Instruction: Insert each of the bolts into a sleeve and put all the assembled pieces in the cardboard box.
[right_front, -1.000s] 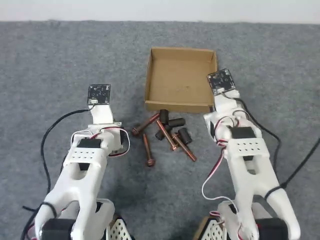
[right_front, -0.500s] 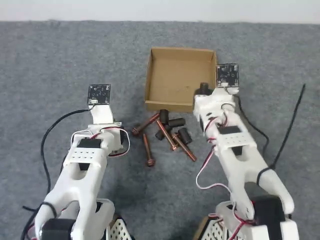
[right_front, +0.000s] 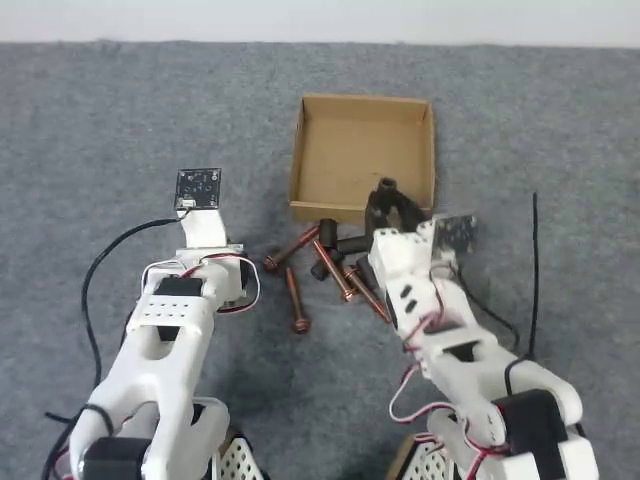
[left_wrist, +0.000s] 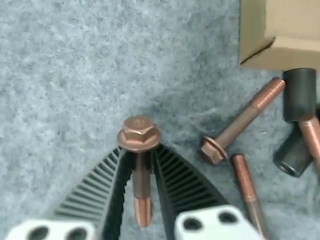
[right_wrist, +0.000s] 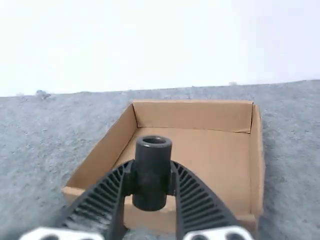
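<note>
- High view: you are holding the right gripper (right_front: 392, 208) above the near wall of the cardboard box (right_front: 300, 150). Its fingers are clamping the held sleeve (right_front: 386, 186), which is standing upright with its bore up. The left arm (right_front: 175, 310) is sitting to the left of the loose bolts (right_front: 294, 298) and loose sleeves (right_front: 352, 243), which are lying on the carpet (right_front: 120, 120) just in front of the box. The arms are well apart, so you are probably best off bringing them together over the carpet, not over the box.
- Left wrist view: the left gripper (left_wrist: 141, 152) is pinching the held bolt (left_wrist: 141, 185) by its shank. The hex head is sticking out past the fingertips and the threaded tip is sticking out free below the fingers. That tip looks easy to reach, so before mating you are likely not needing a new grip.
- Right wrist view: the fingers are gripping the sleeve around its middle, leaving the open bore facing up and the box lying just beyond. When feeding the bolt in, you are wanting both axes lined up first, then a slow push, since a tilted entry could jam or twist the sleeve in the grip.
</note>
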